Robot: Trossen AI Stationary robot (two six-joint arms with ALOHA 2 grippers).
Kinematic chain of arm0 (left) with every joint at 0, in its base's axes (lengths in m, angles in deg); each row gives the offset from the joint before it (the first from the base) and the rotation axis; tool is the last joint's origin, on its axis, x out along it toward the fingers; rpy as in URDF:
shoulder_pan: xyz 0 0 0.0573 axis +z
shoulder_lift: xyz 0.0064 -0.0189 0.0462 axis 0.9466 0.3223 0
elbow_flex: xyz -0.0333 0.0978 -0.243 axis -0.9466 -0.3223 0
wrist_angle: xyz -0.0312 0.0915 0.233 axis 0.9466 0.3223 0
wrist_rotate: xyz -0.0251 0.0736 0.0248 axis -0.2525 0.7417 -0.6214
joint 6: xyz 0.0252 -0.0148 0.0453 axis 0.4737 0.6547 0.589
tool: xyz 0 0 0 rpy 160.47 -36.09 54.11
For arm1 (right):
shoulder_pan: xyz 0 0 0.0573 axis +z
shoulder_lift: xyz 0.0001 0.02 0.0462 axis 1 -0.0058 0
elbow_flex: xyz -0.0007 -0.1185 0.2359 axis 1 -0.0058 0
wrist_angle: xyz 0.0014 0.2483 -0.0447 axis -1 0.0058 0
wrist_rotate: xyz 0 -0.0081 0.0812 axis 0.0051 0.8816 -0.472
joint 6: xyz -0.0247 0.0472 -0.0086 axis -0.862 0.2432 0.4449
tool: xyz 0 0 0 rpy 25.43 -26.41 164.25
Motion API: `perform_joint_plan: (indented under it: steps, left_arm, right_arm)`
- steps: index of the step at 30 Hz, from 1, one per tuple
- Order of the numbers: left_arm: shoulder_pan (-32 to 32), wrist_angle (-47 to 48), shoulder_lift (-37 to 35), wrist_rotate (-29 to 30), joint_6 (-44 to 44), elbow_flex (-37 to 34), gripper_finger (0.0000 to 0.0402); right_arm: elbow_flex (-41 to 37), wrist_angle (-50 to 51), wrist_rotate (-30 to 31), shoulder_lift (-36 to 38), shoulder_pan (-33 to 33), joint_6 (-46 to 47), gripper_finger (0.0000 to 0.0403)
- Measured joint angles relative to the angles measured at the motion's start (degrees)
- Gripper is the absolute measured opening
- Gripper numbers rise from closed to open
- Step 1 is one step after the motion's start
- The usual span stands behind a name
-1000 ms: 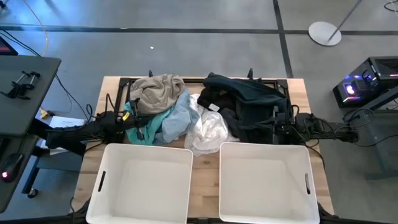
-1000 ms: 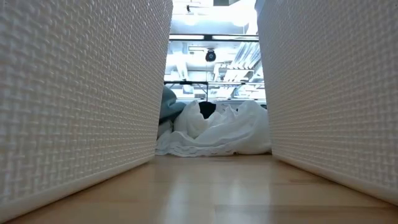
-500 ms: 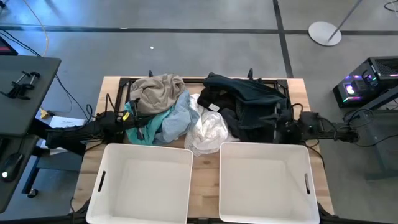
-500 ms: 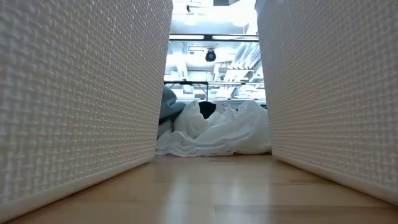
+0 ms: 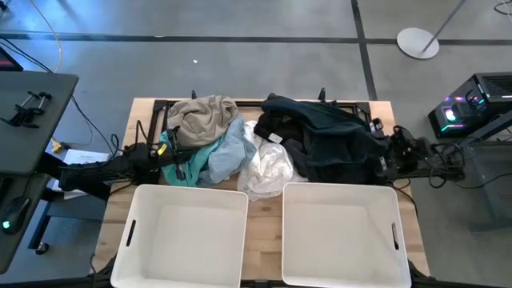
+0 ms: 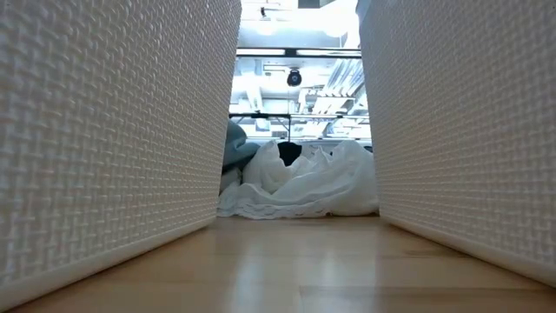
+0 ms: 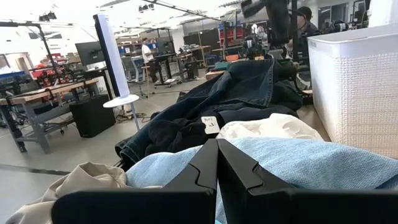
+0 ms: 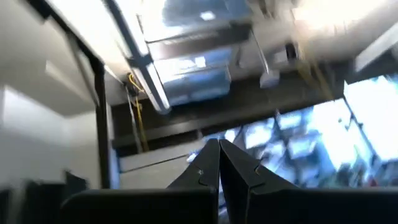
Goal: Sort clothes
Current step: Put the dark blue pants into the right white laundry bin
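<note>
The clothes lie in a heap on the far half of the table: a beige one [image 5: 204,116], a teal one [image 5: 190,158], a pale blue one [image 5: 230,150], a white one [image 5: 269,168] and dark ones [image 5: 320,136]. The white one [image 6: 304,187] shows between the baskets in the low view. My left gripper [image 5: 168,154] [image 7: 217,149] is shut and level at the heap's left side, pointing over the pale blue cloth [image 7: 298,162]. My right gripper [image 5: 378,156] [image 8: 219,152] is shut at the table's right edge beside the dark clothes. It is tipped up toward the ceiling. My left gripper lies at the teal and pale blue clothes at the heap's left side. Whether its shut fingers touch the cloth, I cannot tell.
Two white baskets stand side by side along the near edge, one on the left [image 5: 136,240] and one on the right [image 5: 396,240]. Their walls [image 6: 104,130] [image 6: 469,122] flank a narrow strip of bare table. A black frame [image 5: 256,104] runs along the far edge.
My right gripper has risen and tipped upward, drawing back from the dark clothes toward the table's right edge. It stays shut. The clothes lie as before.
</note>
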State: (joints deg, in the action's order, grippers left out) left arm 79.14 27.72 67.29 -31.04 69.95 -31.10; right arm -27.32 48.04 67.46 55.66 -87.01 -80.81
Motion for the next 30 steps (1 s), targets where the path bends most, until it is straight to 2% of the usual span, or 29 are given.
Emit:
perform_joint_plan:
  steps: [2,5,8,11,14,17,20,24,30]
  left_arm:
    - [0.0,0.0,0.0,0.0,0.0,0.0,0.0000]
    - [0.0,0.0,0.0,0.0,0.0,0.0,0.0000]
    - [0.0,0.0,0.0,0.0,0.0,0.0,0.0000]
    - [0.0,0.0,0.0,0.0,0.0,0.0,0.0000]
    - [0.0,0.0,0.0,0.0,0.0,0.0,0.0000]
    - [0.0,0.0,0.0,0.0,0.0,0.0,0.0000]
    - [0.0,0.0,0.0,0.0,0.0,0.0,0.0000]
    - [0.0,0.0,0.0,0.0,0.0,0.0,0.0000]
    - [0.0,0.0,0.0,0.0,0.0,0.0,0.0000]
  right_arm:
    - [0.0,-5.4,-0.9,-3.7,0.0,-8.3,0.0000]
    - [1.5,-8.6,-1.3,-9.1,0.0,-14.6,0.0000]
    - [5.9,-8.4,0.0,-14.2,0.0,-15.8,0.0000]
    - [12.9,-3.9,5.2,-18.9,0.0,-15.7,0.0000]
    - [22.3,11.4,16.1,-23.2,0.0,-12.0,0.0000]
    - [32.9,36.2,27.3,-28.4,-0.1,-2.9,0.0000]
    - [43.0,59.0,31.6,-35.8,-1.5,8.7,0.0003]
    - [55.5,78.7,26.5,-46.7,-6.7,16.0,0.0030]
    - [70.4,96.7,10.6,-62.1,-19.7,14.9,0.0104]
